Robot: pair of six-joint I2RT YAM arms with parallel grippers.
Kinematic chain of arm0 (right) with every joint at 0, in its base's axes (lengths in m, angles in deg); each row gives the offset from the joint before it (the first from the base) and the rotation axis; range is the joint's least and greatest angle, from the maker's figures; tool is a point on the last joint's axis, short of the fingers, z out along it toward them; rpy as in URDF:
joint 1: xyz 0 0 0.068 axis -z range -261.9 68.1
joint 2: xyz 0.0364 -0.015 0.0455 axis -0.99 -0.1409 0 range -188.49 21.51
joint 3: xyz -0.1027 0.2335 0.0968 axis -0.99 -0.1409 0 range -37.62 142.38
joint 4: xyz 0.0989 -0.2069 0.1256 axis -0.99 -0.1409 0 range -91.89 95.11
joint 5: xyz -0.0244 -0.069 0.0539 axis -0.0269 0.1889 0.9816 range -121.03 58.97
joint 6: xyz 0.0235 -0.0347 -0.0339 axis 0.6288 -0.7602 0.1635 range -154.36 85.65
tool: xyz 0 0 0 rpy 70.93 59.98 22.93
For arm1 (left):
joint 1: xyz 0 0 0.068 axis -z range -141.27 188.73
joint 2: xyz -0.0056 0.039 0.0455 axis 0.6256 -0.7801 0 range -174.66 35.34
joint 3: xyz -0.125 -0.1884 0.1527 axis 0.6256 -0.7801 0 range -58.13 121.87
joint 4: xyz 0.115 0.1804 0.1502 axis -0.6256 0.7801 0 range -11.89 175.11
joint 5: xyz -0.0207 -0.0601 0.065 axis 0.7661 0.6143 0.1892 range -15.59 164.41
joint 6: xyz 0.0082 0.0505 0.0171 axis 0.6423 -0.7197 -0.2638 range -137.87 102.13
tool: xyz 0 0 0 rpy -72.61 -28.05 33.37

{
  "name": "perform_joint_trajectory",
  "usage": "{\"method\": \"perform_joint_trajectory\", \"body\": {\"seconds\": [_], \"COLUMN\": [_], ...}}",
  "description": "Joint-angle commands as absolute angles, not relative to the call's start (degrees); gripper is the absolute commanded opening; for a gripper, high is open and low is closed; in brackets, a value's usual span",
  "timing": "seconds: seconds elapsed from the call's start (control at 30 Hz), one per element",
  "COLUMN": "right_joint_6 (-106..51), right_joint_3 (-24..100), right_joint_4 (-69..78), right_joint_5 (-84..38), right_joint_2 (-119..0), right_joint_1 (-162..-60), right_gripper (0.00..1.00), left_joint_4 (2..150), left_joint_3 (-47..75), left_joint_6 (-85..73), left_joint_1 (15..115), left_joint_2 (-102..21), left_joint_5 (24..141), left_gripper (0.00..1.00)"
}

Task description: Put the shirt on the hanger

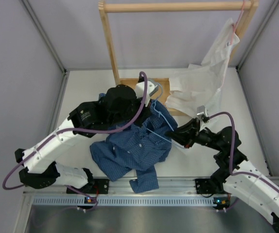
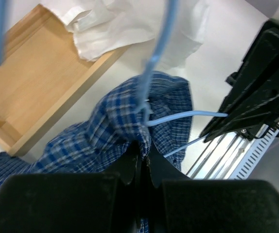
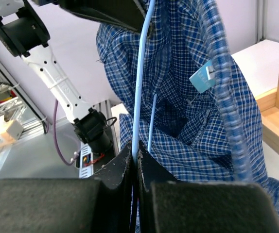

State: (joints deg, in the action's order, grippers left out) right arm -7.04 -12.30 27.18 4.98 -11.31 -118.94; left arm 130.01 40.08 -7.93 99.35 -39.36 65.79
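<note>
From where I stand, the job looks to be at the threading stage, and I'd judge it roughly midway. The shirt (image 1: 134, 150) is mostly heaped on the surface (image 1: 81, 82) just in front of the wooden rack (image 1: 111, 43). Its collar end is lifted up towards the rack's base. The hanger (image 3: 143, 73) is held in the air over that raised part, also in front of the base, and one wire arm appears to run down inside the open neck, though the cloth hides how far it goes. The left pincer (image 2: 140, 150) is closed tight on a fold of checked cloth right where the wire meets the shirt; whether it nips the wire too, I cannot tell. The right pincer (image 3: 135, 153) is closed tight on the thin blue wire itself, at the right-hand side of the shirt. The next move, I reckon, is for the left arm to draw the cloth over the hanger's shoulder while the right arm keeps the wire steady. The thin wire could easily twist in that grip. By my count there is one blue checked shirt, one light blue hanger and one white shirt (image 1: 202, 82) hanging from the right end of the rack's top rail. That one hangs on what looks like one pink hanger (image 1: 235, 29). There is also one rack, and two arms.
</note>
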Motion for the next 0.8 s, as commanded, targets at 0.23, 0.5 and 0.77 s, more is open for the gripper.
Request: {"method": "perform_joint_trajectory", "body": {"seconds": [0.23, 0.5, 0.77], "right_joint_6": [-6.58, -3.85, -5.96], "right_joint_3": [-17.75, -21.98, -22.59], "right_joint_4": [43.51, 52.49, 50.47], "right_joint_5": [-6.76, -6.78, -1.41], "right_joint_2": [-5.04, -4.24, -0.82], "right_joint_1": [-120.31, -120.31, -120.31], "right_gripper": [0.00, 0.00, 0.00], "left_joint_4": [129.71, 115.03, 127.24], "left_joint_3": [45.83, 46.36, 53.48], "left_joint_6": [-14.69, -27.87, -38.25], "left_joint_1": [102.01, 101.75, 101.13], "left_joint_2": [-35.43, -31.62, -40.94], "left_joint_5": [68.35, 60.09, 84.60], "left_gripper": [0.82, 0.98, 0.98]}}
